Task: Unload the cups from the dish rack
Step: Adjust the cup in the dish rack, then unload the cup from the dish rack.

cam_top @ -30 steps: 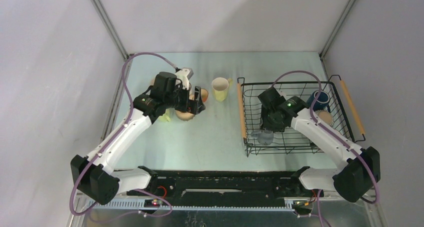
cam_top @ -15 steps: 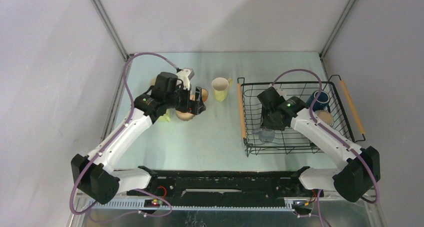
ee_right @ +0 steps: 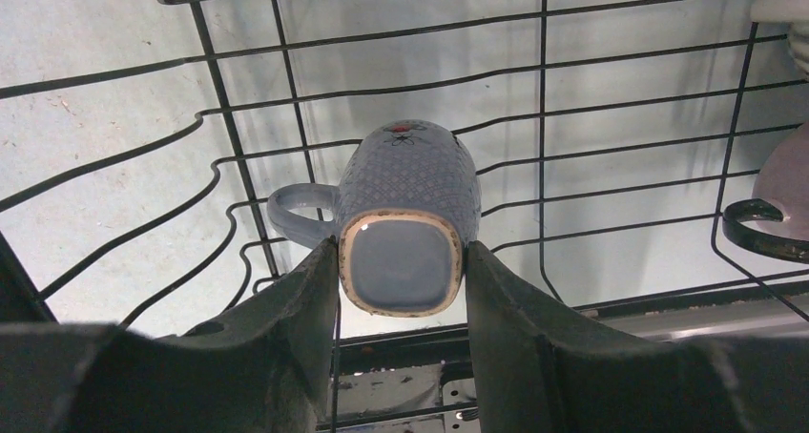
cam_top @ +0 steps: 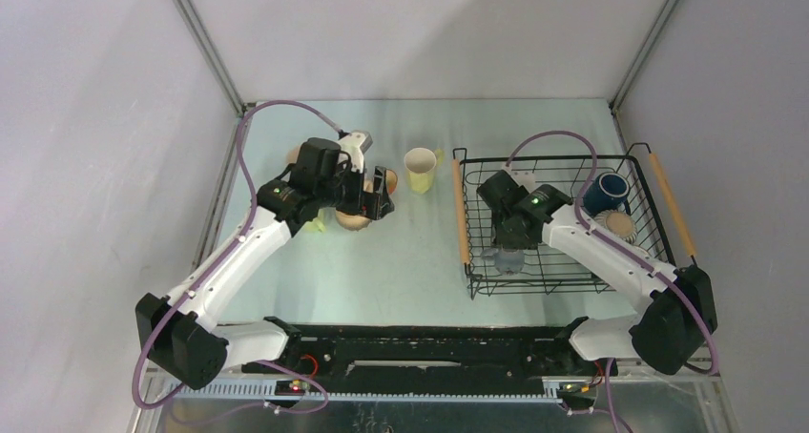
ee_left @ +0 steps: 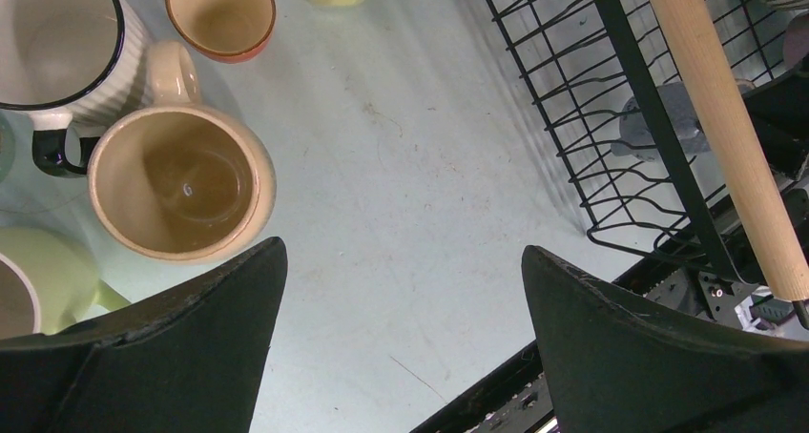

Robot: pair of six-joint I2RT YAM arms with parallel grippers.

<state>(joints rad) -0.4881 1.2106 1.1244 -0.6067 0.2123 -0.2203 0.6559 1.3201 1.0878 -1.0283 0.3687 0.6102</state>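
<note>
The black wire dish rack (cam_top: pixel 553 158) stands on the right of the table. In it a grey cup (ee_right: pixel 405 214) is upside down, base toward the wrist camera, and my right gripper (ee_right: pixel 401 271) is shut on its base end. The same grey cup (cam_top: pixel 504 257) is near the rack's front left corner. A dark blue cup (cam_top: pixel 607 193) and a pale ribbed cup (cam_top: pixel 620 225) are at the rack's right side. My left gripper (ee_left: pixel 401 261) is open over bare table, beside a tan cup (ee_left: pixel 181 185).
Around the tan cup stand a cream ribbed cup (ee_left: pixel 57 42), an orange-red cup (ee_left: pixel 221 11) and a yellow-green cup (ee_left: pixel 38 295). A pale yellow cup (cam_top: pixel 420 169) stands left of the rack. The rack's wooden rod handle (ee_left: pixel 715 118) lies to the left gripper's right.
My right arm has shifted slightly to the left inside the rack, still shut on the grey cup. The left arm has not moved.
</note>
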